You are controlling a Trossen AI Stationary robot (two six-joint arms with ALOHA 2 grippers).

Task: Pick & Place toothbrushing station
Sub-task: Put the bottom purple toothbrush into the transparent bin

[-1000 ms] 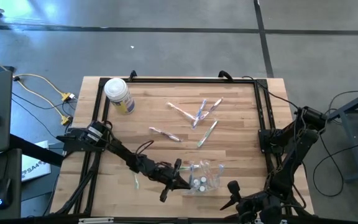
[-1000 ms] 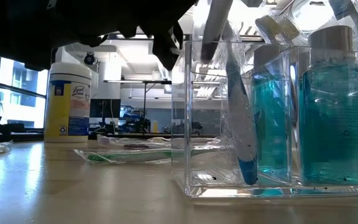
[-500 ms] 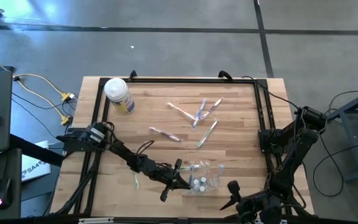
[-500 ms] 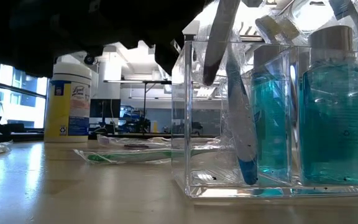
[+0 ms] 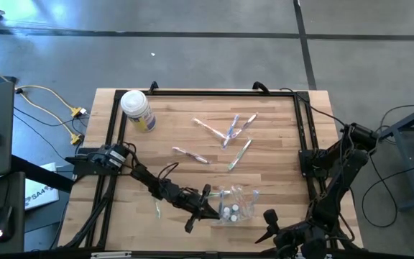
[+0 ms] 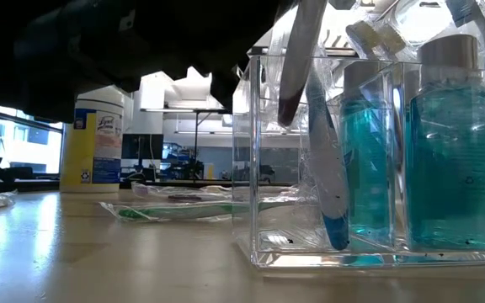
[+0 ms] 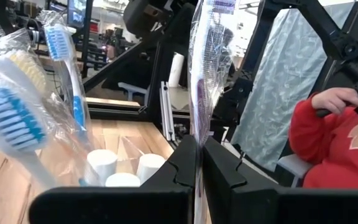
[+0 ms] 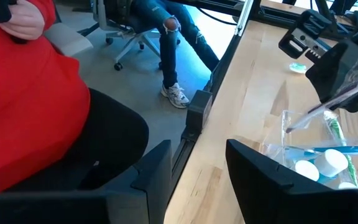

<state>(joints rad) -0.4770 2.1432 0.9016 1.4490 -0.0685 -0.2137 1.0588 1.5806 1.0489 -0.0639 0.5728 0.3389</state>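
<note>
The clear plastic holder [image 5: 237,203] stands near the table's front edge; in the low view the holder [image 6: 259,168] has teal bottles and a blue toothbrush [image 6: 331,177] in it. My left gripper [image 5: 205,206] hovers at its left side, shut on a wrapped toothbrush [image 7: 199,74] whose lower end [image 6: 288,105] dips into the holder's open top. Several wrapped toothbrushes [image 5: 230,133] lie flat on the table's middle. My right gripper [image 5: 268,224] waits open at the front edge, right of the holder. My left gripper pinches the wrapped toothbrush [image 7: 197,134] between its two fingers, wrapper and all, partway along its length. The fingers come about level from the table's left and lie across the brush. The brush stands steeply tilted, clear of the table, its lower end inside the holder.
A white-lidded jar with a yellow label [image 5: 137,109] stands at the far left. One green toothbrush [image 5: 157,209] lies near the front left, under my left arm. A person in red [image 8: 36,106] sits just off the table's front edge.
My left gripper has sunk a little, still shut on the toothbrush. The brush's lower end has gone down past the holder's rim into its left compartment.
</note>
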